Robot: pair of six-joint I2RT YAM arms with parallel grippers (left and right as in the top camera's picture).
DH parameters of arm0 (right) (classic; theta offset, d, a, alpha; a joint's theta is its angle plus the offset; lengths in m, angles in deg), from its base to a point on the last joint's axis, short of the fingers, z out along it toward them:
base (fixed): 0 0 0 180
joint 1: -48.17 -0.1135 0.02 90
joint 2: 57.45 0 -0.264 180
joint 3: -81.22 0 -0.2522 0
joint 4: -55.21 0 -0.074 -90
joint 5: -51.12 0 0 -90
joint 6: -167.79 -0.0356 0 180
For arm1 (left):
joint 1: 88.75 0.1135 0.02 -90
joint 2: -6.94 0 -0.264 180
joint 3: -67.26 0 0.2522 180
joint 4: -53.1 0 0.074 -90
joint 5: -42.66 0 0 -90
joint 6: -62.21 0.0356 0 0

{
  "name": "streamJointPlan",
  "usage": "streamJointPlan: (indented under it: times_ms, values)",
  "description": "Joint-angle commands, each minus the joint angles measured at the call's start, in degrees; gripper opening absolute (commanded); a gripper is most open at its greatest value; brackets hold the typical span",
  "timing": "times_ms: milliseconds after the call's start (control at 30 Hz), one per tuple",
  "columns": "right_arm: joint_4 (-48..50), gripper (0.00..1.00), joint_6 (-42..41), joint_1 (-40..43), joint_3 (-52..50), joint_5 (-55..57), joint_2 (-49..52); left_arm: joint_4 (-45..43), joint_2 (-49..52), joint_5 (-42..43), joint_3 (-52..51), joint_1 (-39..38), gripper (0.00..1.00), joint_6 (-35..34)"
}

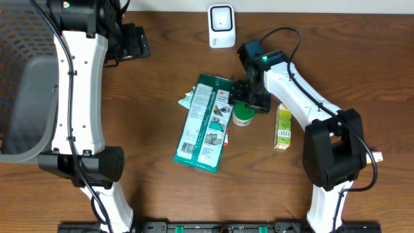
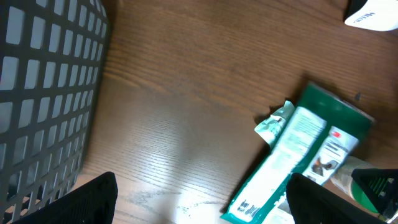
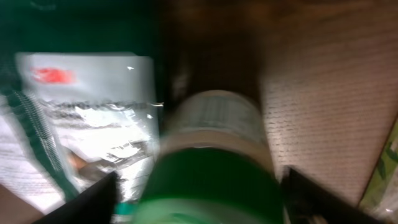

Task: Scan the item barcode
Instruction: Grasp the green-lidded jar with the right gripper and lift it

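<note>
Left arm stretched along bench left side; left gripper jaws wide apart, empty. Right arm reaches to bench centre; right gripper jaws apart, straddling green-capped bottle just beside green 3M packet, not clamped. Barcode scanner at far edge, well apart.

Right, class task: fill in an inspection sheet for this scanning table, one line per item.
Surface: wooden table, bare grain, no spills seen.
Job's things: white scanner at the far edge; green packet lying flat, barcode up; green-capped bottle; yellow box.
Clutter: small teal packet and red-white item partly under the green packet; small box at the right.
Grippers: left gripper open, empty; right gripper open around the bottle.
Cables: black cable looped over the right arm.
Surroundings: dark mesh basket at the table's left.
</note>
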Motion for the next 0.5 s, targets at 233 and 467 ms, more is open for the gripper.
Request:
streamJointPlan:
  times_ms: [233, 467]
  values:
    - [-1.79, 0.68, -10.84, 0.0, -2.93, 4.52, 0.33, 0.2, -0.98, -0.15, -0.02, -0.02, 0.87, -0.55]
    - [-4.83, 0.65, -4.74, 1.33, -2.93, 7.67, 0.33, 0.2, -0.98, -0.15, -0.02, -0.02, 0.87, -0.55]
